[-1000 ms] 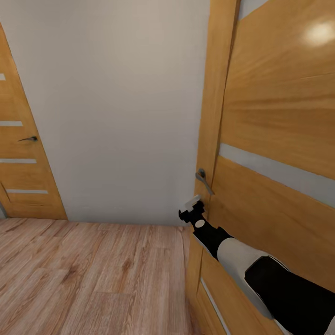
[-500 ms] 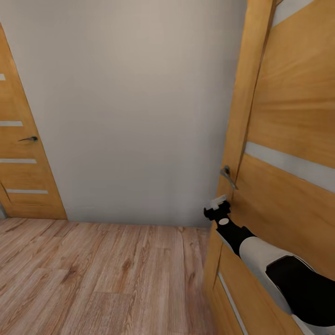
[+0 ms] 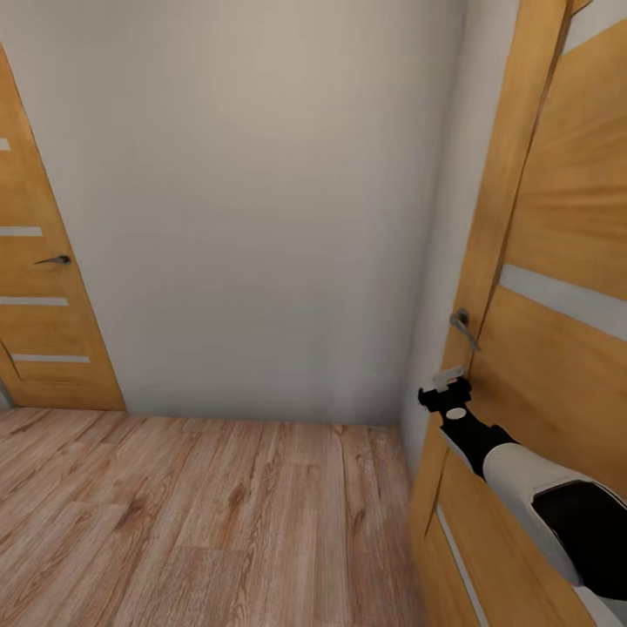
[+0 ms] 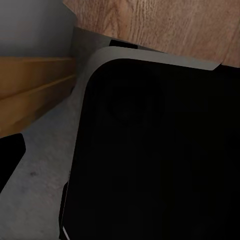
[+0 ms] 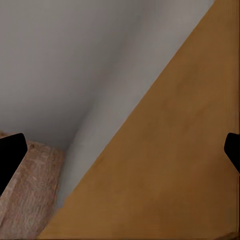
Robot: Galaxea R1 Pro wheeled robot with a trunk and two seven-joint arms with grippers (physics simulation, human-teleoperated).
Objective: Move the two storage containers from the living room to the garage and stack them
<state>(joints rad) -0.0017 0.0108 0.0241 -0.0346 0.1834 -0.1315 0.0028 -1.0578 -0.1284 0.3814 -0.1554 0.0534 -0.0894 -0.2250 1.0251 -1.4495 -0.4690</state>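
1. My right gripper (image 3: 446,389) sits against the edge of the honey-coloured wooden door with pale horizontal strips (image 3: 557,261), just below its grey metal lever handle (image 3: 463,328).
2. Right wrist view: dark fingertips (image 5: 11,152) at opposite edges, spread wide, nothing between them.
3. Left gripper: can't tell its state.
4. Light wood plank floor (image 3: 174,514); pale grey wall (image 3: 244,200); a second matching door (image 3: 39,287) far left.
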